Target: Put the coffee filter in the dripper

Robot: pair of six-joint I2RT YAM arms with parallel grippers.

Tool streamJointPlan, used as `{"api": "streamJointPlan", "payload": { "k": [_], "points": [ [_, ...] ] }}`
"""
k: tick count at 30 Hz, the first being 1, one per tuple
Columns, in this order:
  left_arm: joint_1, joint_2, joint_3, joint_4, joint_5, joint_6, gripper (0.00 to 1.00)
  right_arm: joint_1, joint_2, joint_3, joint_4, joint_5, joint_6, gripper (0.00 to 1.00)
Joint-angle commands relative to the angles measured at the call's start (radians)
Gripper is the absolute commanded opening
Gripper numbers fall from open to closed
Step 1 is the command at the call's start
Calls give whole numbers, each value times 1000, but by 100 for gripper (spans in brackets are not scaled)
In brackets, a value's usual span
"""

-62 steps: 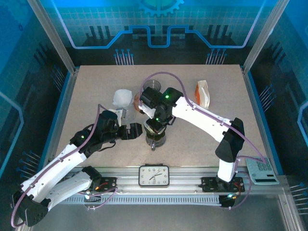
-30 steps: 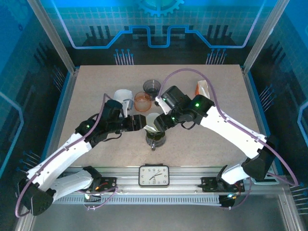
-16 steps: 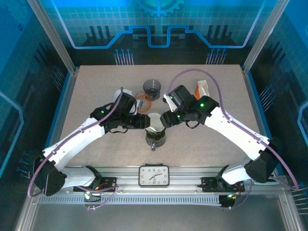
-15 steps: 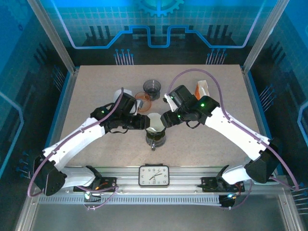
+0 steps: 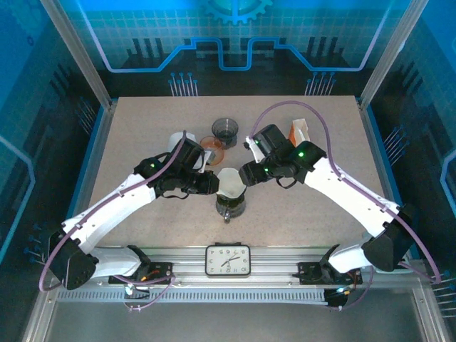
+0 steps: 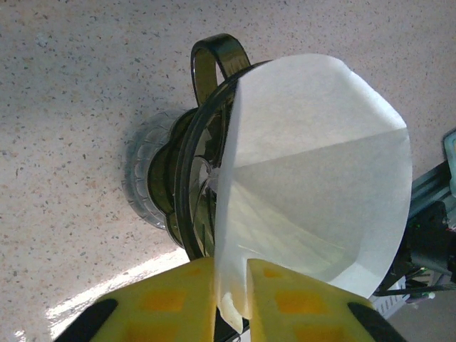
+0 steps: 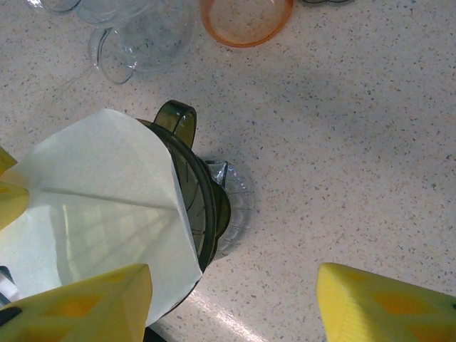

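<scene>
Coffee filter stands opened as a cone in the dark dripper at mid-table, the paper rising well above the rim. My left gripper pinches the filter's left edge between its yellow pads. My right gripper is spread wide just right of the cone, holding nothing. I count one filter and one dripper. Just beyond, on the far side, stand three cups: a clear mug, an orange cup and a dark cup. Both grippers crowd the dripper closely.
</scene>
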Motion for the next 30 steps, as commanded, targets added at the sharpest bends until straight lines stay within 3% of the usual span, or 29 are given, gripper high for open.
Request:
{"api": "streamJointPlan", "payload": {
  "k": [1,5,13,30],
  "points": [
    [-5,6,-3,-11,22,24,16,-11,27,15,19,-21,4,64],
    [-5,12,0,-12,22,30,13,-11,54,20,27,-25,-1,62],
    [-2,17,-14,-15,13,38,14,-8,79,20,43,-45,-14,40],
    [-3,34,-31,16,19,30,15,38,99,8,31,-3,-43,19]
  ]
}}
